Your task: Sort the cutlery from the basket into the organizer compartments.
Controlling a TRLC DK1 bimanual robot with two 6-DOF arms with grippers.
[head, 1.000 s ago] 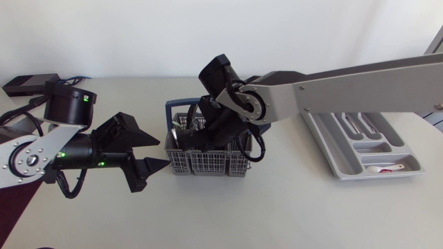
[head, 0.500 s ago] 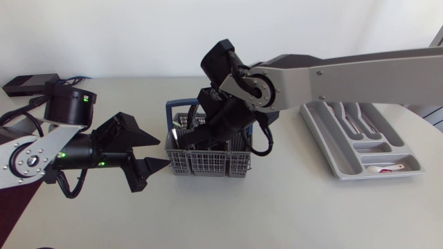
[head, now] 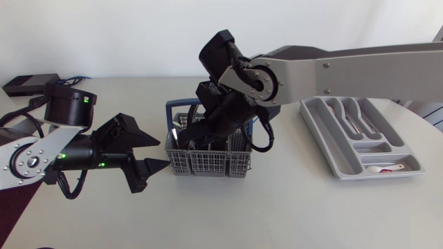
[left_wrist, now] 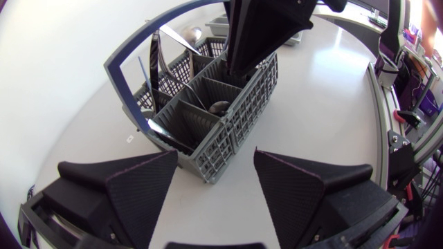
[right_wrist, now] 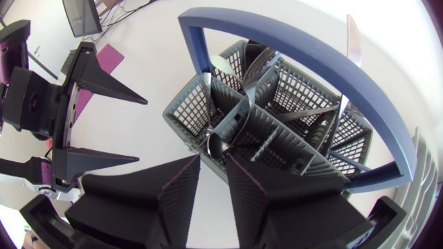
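Holding the left claw (head: 165, 152) wide open just beside the basket (head: 208, 163), gripping nothing. Keeping the right claw (right_wrist: 214, 159) above the cutlery (right_wrist: 221, 64) standing in the basket, well apart from the organizer (head: 333, 158); failing to tell its grip. Having lifted the right wrist slightly since a second ago.

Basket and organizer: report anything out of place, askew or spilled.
Nothing stands out. The basket stands upright with its cutlery inside the compartments, nothing spilled. The organizer lies flat, its pieces in their slots. The right pincer hangs over the basket; the left pincer is open beside it.
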